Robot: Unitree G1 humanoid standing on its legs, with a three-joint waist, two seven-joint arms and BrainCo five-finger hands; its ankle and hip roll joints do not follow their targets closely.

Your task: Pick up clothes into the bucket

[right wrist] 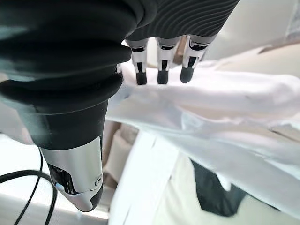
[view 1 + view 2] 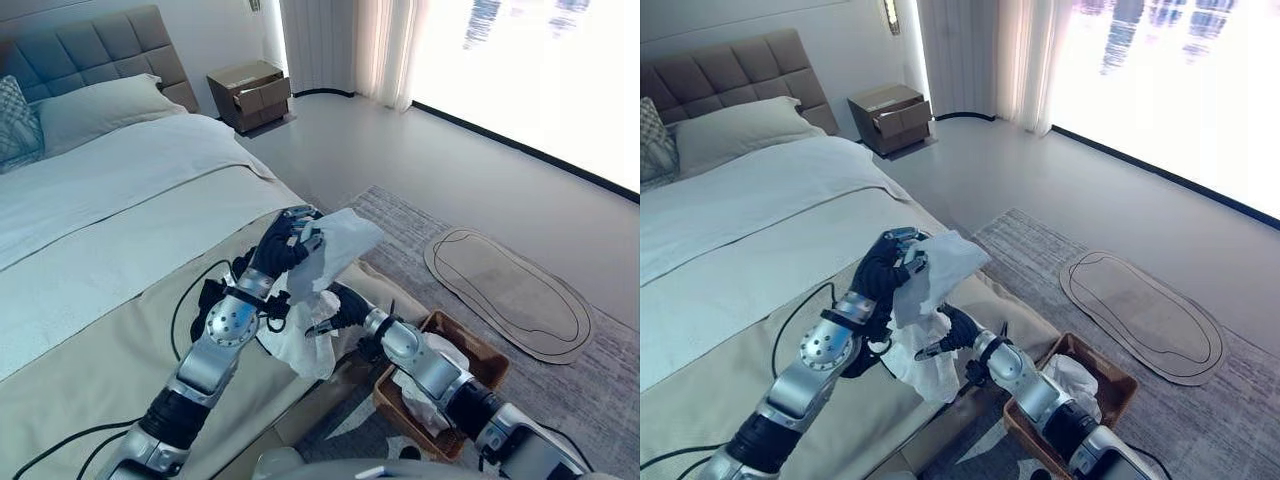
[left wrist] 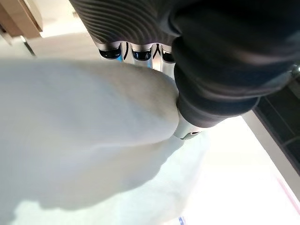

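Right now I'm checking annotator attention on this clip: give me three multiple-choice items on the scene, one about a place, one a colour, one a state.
1. Where is the brown woven basket?
A. on the bed
B. on the floor rug beside the bed
C. on the nightstand

2. What colour is the crumpled cloth garment being lifted?
A. white
B. red
C. black

3. What is the left hand doing?
A. hanging open
B. pressing the pillow
C. gripping the garment

Key: 1 B, it sits on the rug at the bed's edge. 2 A, the fabric is white in the eye views. 3 C, its fingers curl round the cloth.
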